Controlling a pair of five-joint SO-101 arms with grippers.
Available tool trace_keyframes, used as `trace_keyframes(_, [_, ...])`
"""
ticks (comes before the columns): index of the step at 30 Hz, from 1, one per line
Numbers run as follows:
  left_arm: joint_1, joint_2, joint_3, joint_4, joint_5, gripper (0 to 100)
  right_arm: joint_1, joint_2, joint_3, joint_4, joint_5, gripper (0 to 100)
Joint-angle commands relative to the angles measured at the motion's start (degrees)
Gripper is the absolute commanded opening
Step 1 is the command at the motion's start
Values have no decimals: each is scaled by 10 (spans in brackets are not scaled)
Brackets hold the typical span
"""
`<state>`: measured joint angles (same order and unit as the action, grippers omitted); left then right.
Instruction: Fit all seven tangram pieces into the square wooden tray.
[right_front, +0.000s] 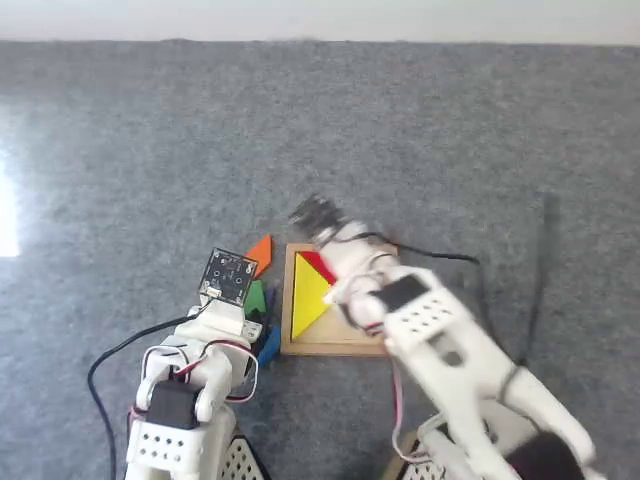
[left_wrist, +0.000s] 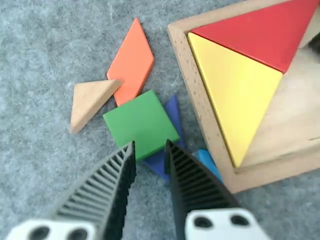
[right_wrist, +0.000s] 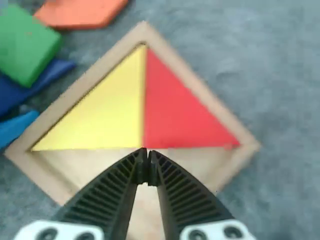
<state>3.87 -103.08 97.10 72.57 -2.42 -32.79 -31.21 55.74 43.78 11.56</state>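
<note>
The left gripper (left_wrist: 149, 145) is open only a little, with a narrow gap between its two black ribbed fingers (left_wrist: 117, 175), and nothing is between them. Its tips are over the near edge of the green square piece (left_wrist: 141, 122); whether they touch it, I cannot tell. The right gripper (right_wrist: 145, 152) is fully closed, its fingertips pressed together, and it holds nothing. It is over the bare wooden floor of the square wooden tray (right_wrist: 245, 145), just beside the place where the two large triangles meet. Inside the tray (left_wrist: 195, 85) lie the large yellow triangle (left_wrist: 237, 95) and the large red triangle (left_wrist: 260, 30), flat and touching along one side; together they fill about one half, and the other half is bare wood. The other pieces are on the grey carpet-like table surface (right_front: 150, 150), beside the tray on the side of the left arm (right_front: 200, 370). The green square lies partly on a dark blue piece (left_wrist: 172, 112), and a light blue piece (left_wrist: 207, 162) is against the tray's outer wall. The orange parallelogram (left_wrist: 131, 62) touches a corner of the green square, and a plain wooden small triangle (left_wrist: 90, 101) touches the parallelogram with its tip. In the high view the right arm (right_front: 430, 320) covers part of the tray.
</note>
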Motion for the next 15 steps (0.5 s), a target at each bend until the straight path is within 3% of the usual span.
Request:
trace_keyframes(1, [0, -11, -7, -3, -2, 92, 102, -171, 5, 70, -17, 16])
trace_keyframes(5, [0, -11, -7, -3, -2, 92, 211, -335, 53, 141, 14, 17])
trace_keyframes(9, [0, -11, -7, -3, -2, 92, 324, -452, 117, 225, 122, 17])
trace_keyframes(11, [0, -11, -7, -3, -2, 92, 377, -485, 158, 237, 168, 17])
trace_keyframes(15, [0, -11, -7, -3, -2, 92, 440, -528, 237, 233, 190, 17])
